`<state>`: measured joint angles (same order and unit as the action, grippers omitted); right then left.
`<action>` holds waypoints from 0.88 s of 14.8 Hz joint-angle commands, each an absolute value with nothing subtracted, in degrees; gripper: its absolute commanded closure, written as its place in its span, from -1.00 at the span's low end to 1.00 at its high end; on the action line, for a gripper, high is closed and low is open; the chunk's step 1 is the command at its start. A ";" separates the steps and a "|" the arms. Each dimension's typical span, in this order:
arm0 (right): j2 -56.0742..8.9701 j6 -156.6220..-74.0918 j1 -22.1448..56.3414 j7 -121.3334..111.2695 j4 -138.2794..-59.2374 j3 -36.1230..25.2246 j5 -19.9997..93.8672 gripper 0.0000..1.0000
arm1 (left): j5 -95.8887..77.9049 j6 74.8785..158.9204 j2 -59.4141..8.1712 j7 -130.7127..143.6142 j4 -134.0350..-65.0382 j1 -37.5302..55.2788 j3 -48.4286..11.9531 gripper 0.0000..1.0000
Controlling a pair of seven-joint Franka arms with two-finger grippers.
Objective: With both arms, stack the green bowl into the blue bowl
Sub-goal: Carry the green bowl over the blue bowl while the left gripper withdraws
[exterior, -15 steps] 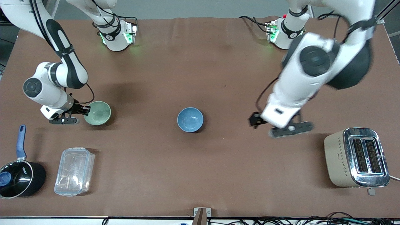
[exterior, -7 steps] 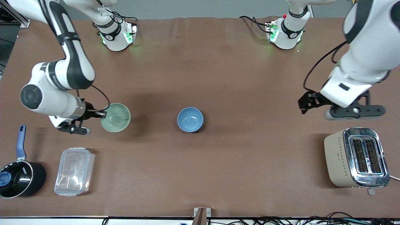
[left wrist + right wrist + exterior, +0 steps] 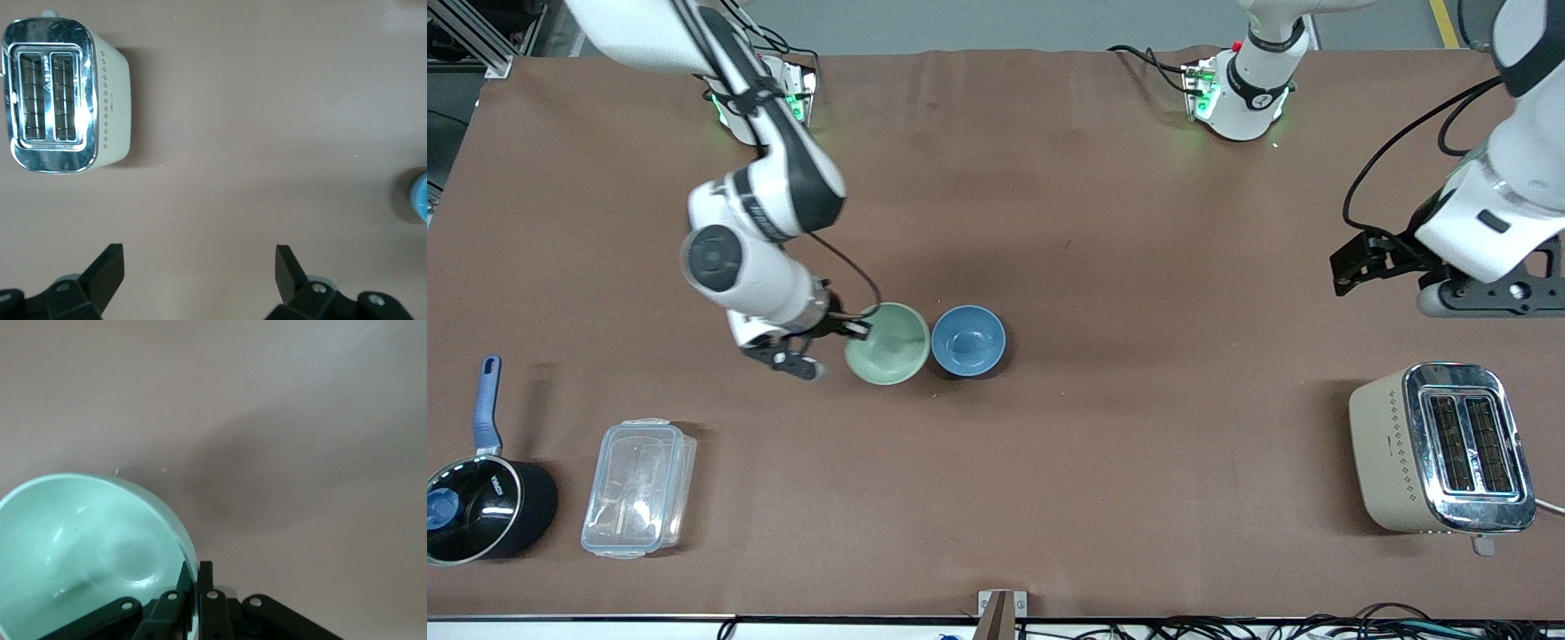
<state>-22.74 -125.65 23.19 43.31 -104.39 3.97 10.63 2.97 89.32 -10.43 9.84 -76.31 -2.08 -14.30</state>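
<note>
My right gripper is shut on the rim of the green bowl and holds it in the air beside the blue bowl, on the side toward the right arm's end. In the right wrist view the fingers pinch the green bowl's rim, one inside and one outside. The blue bowl stands upright and empty at the table's middle; its edge shows in the left wrist view. My left gripper is open and empty, raised over bare table toward the left arm's end, its fingertips wide apart.
A beige toaster stands near the front camera at the left arm's end; it also shows in the left wrist view. A clear lidded box and a black saucepan with a blue handle stand at the right arm's end.
My right gripper has lifted the green bowl and carried it toward the table's middle, up beside the blue bowl. My left arm has drawn away toward its own end of the table.
</note>
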 commanded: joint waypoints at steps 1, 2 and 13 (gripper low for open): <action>-25.22 -127.26 27.15 47.98 -102.74 3.34 11.60 0.99 | -0.70 88.25 -4.93 4.68 -80.76 -2.29 -10.83 -1.00; -25.57 -128.48 28.55 48.86 -102.83 3.34 11.78 0.99 | -0.88 87.46 -3.18 2.31 -82.34 0.15 -8.11 -1.00; -28.56 -133.68 32.61 53.00 -102.92 3.25 11.78 0.95 | -0.70 87.54 5.19 0.88 -93.60 3.25 -3.16 -1.00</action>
<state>-27.77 -133.27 31.58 52.32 -103.86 3.74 10.64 0.06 86.42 3.93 1.67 -91.67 3.38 -3.71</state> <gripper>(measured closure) 0.952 0.000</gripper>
